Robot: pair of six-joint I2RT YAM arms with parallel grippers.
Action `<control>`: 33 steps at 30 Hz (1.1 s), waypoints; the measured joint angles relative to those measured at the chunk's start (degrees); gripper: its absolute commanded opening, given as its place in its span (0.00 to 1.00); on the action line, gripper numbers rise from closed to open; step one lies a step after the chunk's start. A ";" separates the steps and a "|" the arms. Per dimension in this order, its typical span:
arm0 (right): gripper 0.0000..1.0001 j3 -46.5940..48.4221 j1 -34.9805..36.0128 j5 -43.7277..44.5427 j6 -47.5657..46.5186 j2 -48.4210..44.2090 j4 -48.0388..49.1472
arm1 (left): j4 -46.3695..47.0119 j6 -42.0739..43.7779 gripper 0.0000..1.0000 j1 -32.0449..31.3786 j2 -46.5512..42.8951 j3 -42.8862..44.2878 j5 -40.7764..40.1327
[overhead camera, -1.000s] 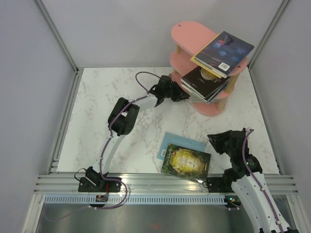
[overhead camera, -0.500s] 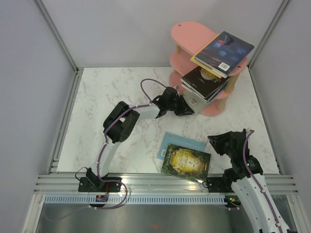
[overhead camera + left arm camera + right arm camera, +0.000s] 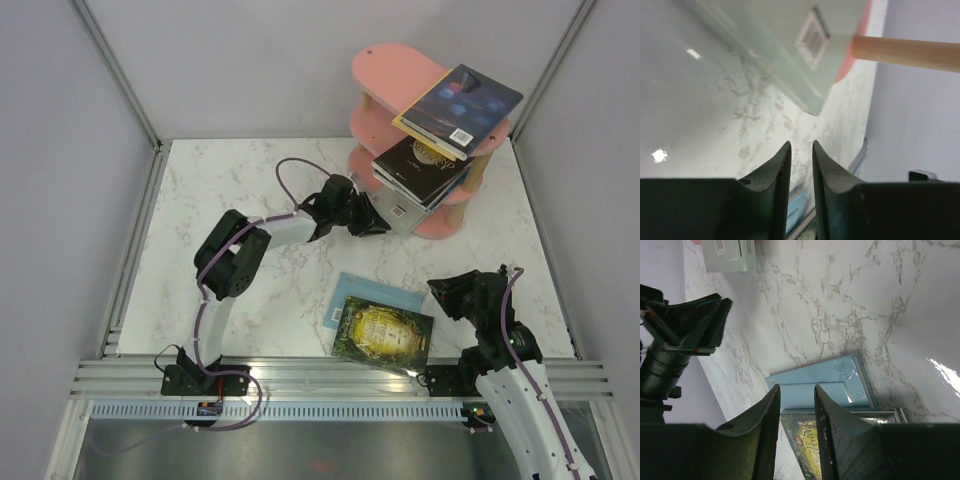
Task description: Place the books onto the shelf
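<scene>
The books [image 3: 462, 105] sit partly on the shelf [image 3: 392, 68], partly on the worktop [image 3: 220, 180].
Your left pincer [image 3: 378, 226], nearly closed and empty, is beside the bottom-tier grey book [image 3: 405, 212]; your right pincer [image 3: 796, 389], slightly open and empty, is near the front-edge green book [image 3: 383, 333], which half hides the blue book [image 3: 375, 295].

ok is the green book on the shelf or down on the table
On the table. The green book lies flat on the marble, overlapping a light blue book, well apart from the pink shelf.
</scene>
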 measured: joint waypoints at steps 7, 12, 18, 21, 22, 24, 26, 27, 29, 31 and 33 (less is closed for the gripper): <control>0.76 3.48 0.00 -1.07 -3.98 3.39 -2.01 | -0.79 2.51 0.66 4.59 -11.19 -4.15 4.33; 0.85 7.50 0.00 -3.65 -10.12 15.19 -7.08 | -7.69 8.87 1.00 8.31 -19.82 -11.93 5.79; 0.87 18.71 0.00 0.98 -21.84 26.75 -18.88 | -21.84 17.42 1.00 6.16 -29.83 -19.10 0.68; 0.88 22.45 0.00 2.95 -25.33 24.04 -21.35 | -24.48 20.20 1.00 3.58 -37.92 -21.84 -3.69; 0.88 22.88 0.00 2.93 -26.08 22.32 -21.75 | -24.24 20.55 1.00 3.19 -41.31 -23.47 -3.72; 0.91 23.02 0.00 2.54 -27.26 18.62 -22.27 | -20.70 20.72 1.00 3.93 -46.77 -27.93 -1.14; 0.95 23.02 0.00 2.97 -28.11 14.62 -23.19 | -17.70 20.61 1.00 6.43 -48.22 -32.33 3.30; 0.97 23.04 0.00 3.61 -28.39 13.03 -23.78 | -16.92 20.50 1.00 7.48 -47.69 -33.90 4.81; 0.98 23.10 0.00 4.22 -29.55 10.95 -25.51 | -17.07 19.89 1.00 8.63 -45.51 -37.22 4.98; 0.98 23.12 0.00 3.96 -31.08 12.17 -26.82 | -19.28 19.32 1.00 8.24 -45.86 -41.11 4.70; 0.98 23.23 0.00 3.45 -32.33 16.35 -27.32 | -21.97 19.08 1.00 6.51 -47.95 -43.45 4.50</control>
